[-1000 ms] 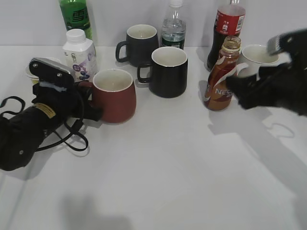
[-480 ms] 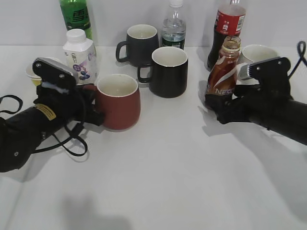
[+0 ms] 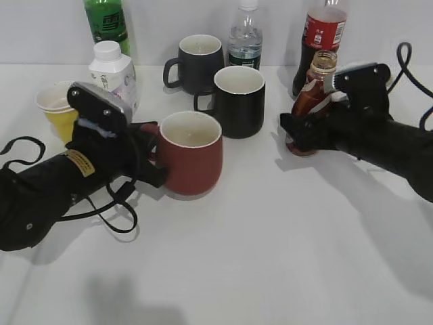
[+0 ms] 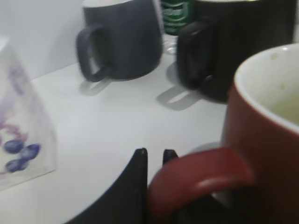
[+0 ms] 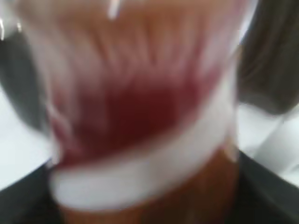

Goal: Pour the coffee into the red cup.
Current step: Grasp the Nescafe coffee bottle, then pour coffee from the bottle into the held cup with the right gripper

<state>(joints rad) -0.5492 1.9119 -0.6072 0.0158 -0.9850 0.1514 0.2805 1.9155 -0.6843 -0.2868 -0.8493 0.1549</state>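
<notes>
Coffee bottle [image 3: 308, 108] stands uncapped at the right of the counter [image 3: 270, 257], leaning slightly left, brown liquid showing up into its neck; whether its base is touching the surface or barely clear of it is hard to tell. The right fingers [image 3: 298, 132] are closing round its lower body, and the right wrist view is filled by its blurred label [image 5: 140, 116]. Just behind it is a red-labelled cola bottle [image 3: 321, 40].

Left of centre, the red cup [image 3: 193, 159] sits upright with a pale inside that looks empty. The left fingers [image 3: 150, 162] are closed on its loop handle [image 4: 201, 175], as the left wrist view shows up close.

Behind the red cup stand two black mugs [image 3: 238, 100], a clear water bottle [image 3: 245, 37], a white milk carton [image 3: 111, 74], a green bottle [image 3: 107, 24] and a stack of yellow paper cups [image 3: 59, 112]. Between red cup and coffee bottle lies a stretch of bare counter, and the whole front of the counter is open.
</notes>
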